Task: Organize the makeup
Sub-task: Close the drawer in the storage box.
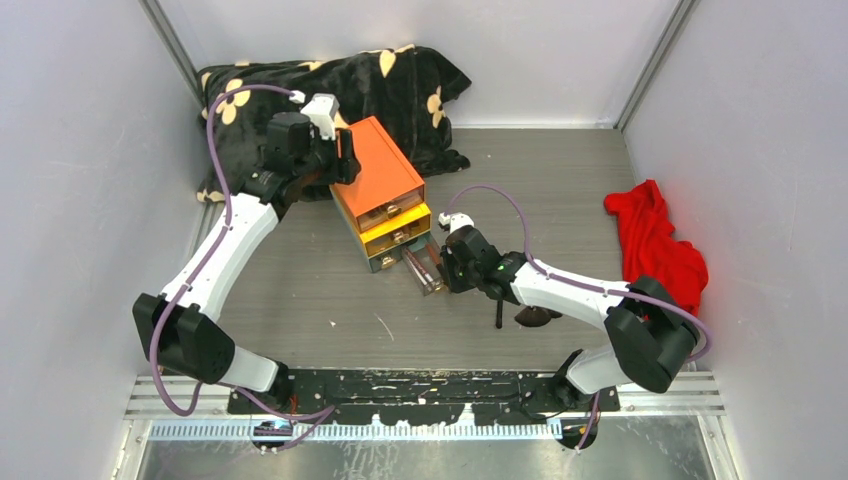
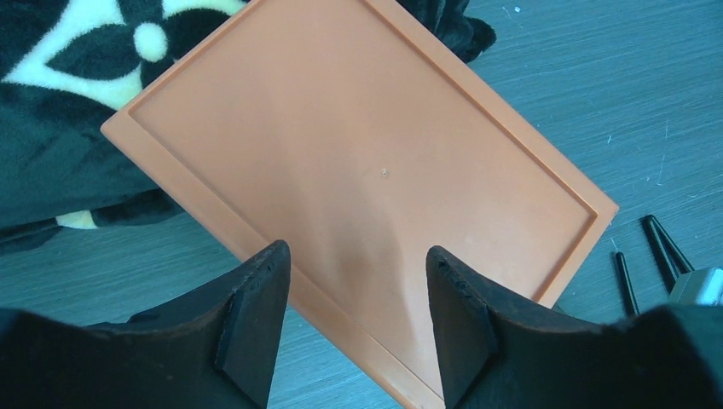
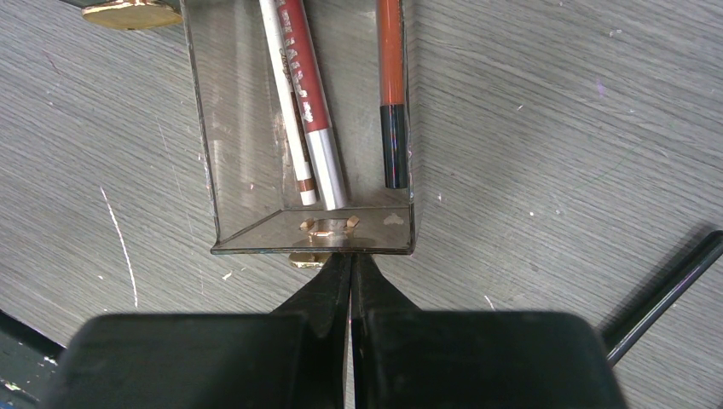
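The orange-topped box (image 1: 378, 165) stands at mid-table with its clear bottom drawer (image 1: 422, 268) pulled out. In the right wrist view the drawer (image 3: 205, 145) holds a red and silver tube (image 3: 309, 102), a thin white pencil (image 3: 286, 111) and an orange pencil with a black cap (image 3: 390, 94). My right gripper (image 3: 350, 260) is shut, its tips against the drawer front beside the gold knob (image 3: 309, 259); it also shows in the top view (image 1: 440, 265). My left gripper (image 2: 358, 324) is open and empty over the orange lid (image 2: 358, 145), at the box's far end (image 1: 345, 150). A black brush (image 1: 498, 312) lies on the near side of my right gripper.
A black flower-patterned cushion (image 1: 300, 90) lies at the back left, touching the box. A red cloth (image 1: 655, 240) lies at the right. Slim black sticks (image 2: 661, 247) lie on the table beside the box. A black handle (image 3: 673, 290) lies right of the drawer.
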